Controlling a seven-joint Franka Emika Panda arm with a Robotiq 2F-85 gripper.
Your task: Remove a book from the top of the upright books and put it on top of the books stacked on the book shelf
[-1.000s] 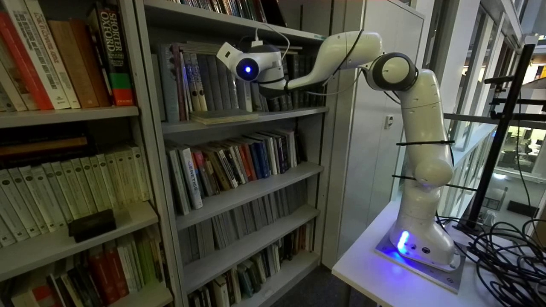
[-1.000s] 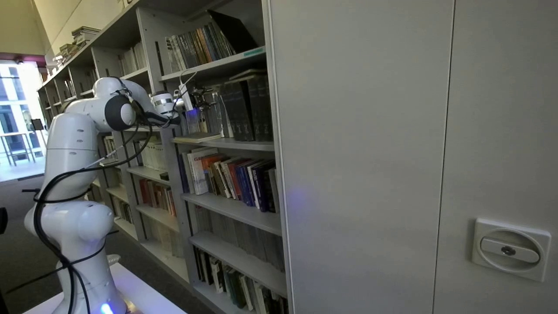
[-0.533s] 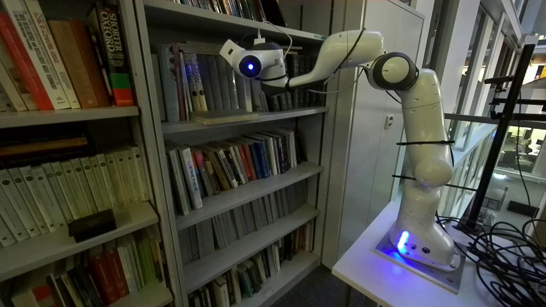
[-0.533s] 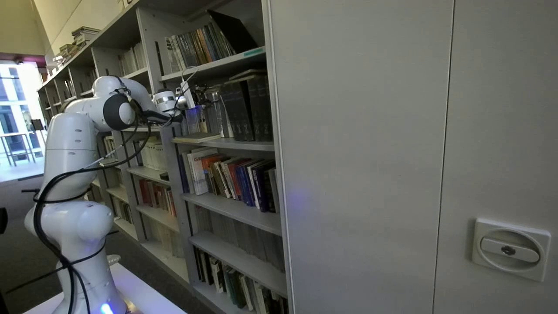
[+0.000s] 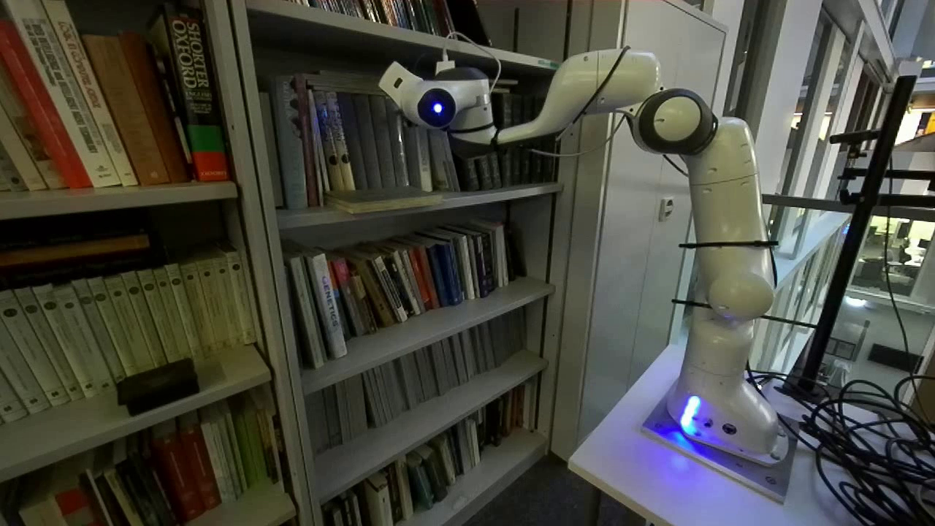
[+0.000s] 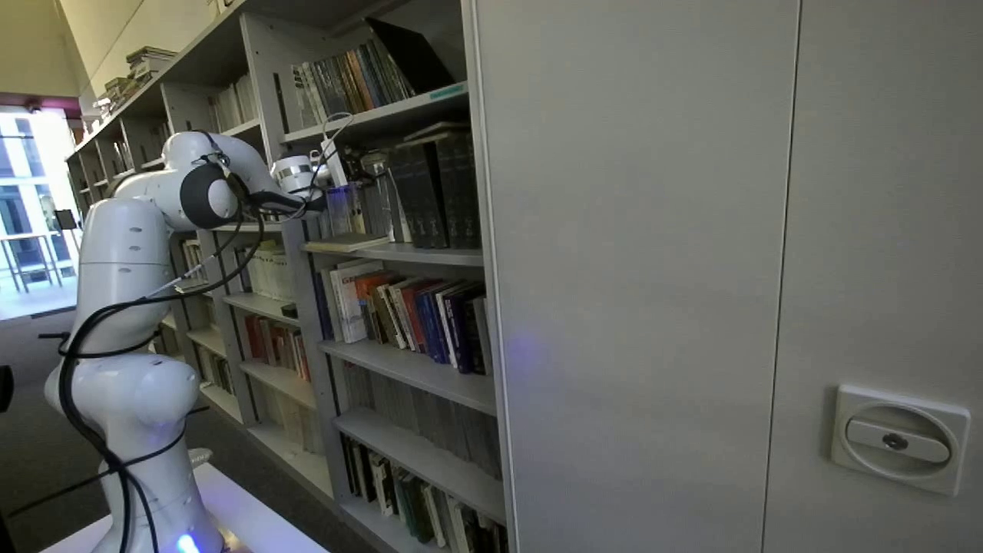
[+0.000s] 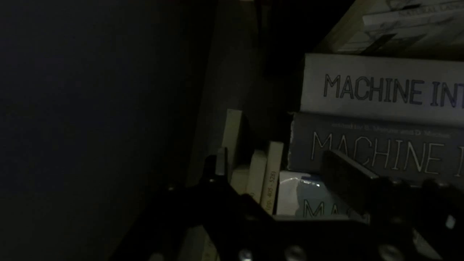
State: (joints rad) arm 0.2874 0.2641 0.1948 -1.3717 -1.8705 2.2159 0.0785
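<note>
The grey book shelf (image 5: 504, 196) holds a row of upright books (image 5: 369, 142), also seen in an exterior view (image 6: 422, 192). Thin books (image 5: 350, 77) lie flat on top of that row, under the board above. In the wrist view, pale thin books (image 7: 274, 174) lie across the tops of spines lettered MACHINE (image 7: 377, 145). My gripper (image 7: 284, 165) is open, its fingers apart on either side of the thin books' ends, holding nothing. It shows dark in an exterior view (image 6: 362, 165). A flat stack of books (image 5: 383, 199) lies on the board in front of the upright row.
The board above (image 5: 409, 33) is close over the wrist. A shelf side post (image 5: 259, 219) stands between the shelving units. A grey cabinet (image 6: 637, 269) adjoins the shelf. A white cable (image 5: 475, 44) loops above the wrist. Black cables (image 5: 862, 446) lie on the table.
The wrist has moved slightly up and to the right in both exterior views, with the gripper a little higher before the books. The flat stack and other books have not moved.
</note>
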